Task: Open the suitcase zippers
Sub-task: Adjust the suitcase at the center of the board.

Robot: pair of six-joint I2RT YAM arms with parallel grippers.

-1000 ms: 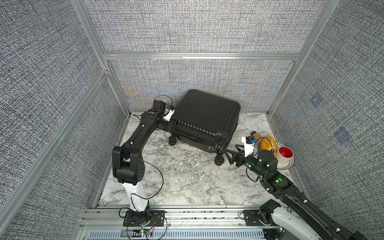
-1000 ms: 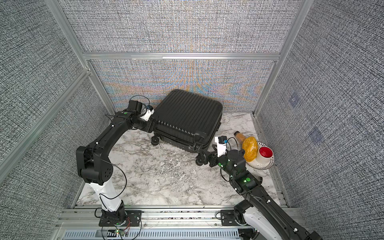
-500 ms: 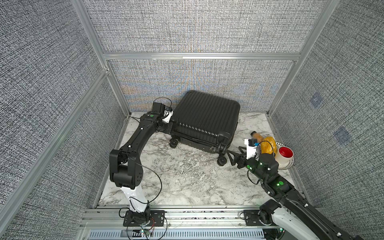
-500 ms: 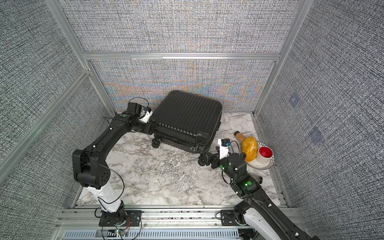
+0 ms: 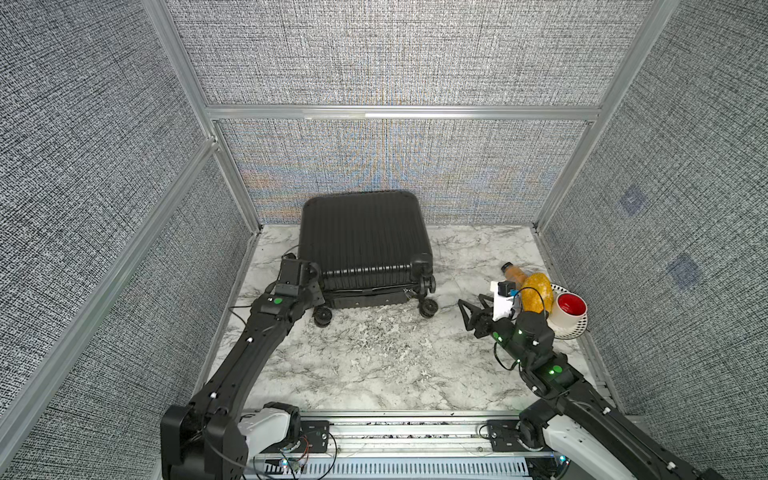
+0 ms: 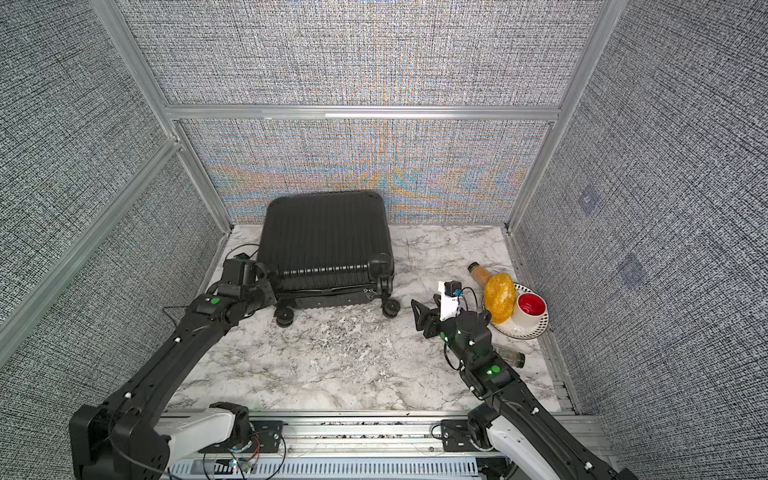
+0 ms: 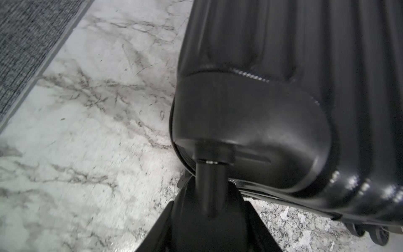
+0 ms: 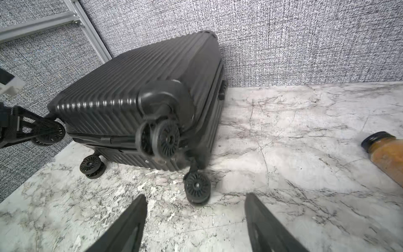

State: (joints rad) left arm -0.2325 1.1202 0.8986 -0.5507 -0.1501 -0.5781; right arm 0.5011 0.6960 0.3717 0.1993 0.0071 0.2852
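The suitcase (image 5: 363, 241) lies flat on one shell at the back of the worktop (image 5: 374, 365), its far edge against the rear wall and its wheels facing you. The zippers (image 7: 265, 193) run along the seam between the shells. Your left gripper (image 5: 319, 287) is at the case's near left corner, and the right wrist view shows its jaws clamped on the corner wheel (image 8: 49, 132) of the upper shell. Your right gripper (image 5: 469, 300) hovers well above bare marble just off the near right corner, jaws apart and holding nothing.

A spinner wheel is a poor handle. It can swivel in the grip, so a pull on the zipper may slide or turn the case instead of running the slider. Your right jaws are lined up more with the nearest wheel (image 8: 197, 187) than with the seam, so going straight in may snag the wheel. Behind that arm stand a plate (image 5: 577, 330), a red cup (image 5: 571, 305), a yellow lump (image 5: 538, 291) and an orange bottle (image 5: 515, 272). A backward swing could knock them.

You cannot pick out the pulls with certainty. A small glint (image 6: 368, 292) on the seam near the right corner may be them. The far sides of the track are hidden, and the left jaws are covered in both top views.
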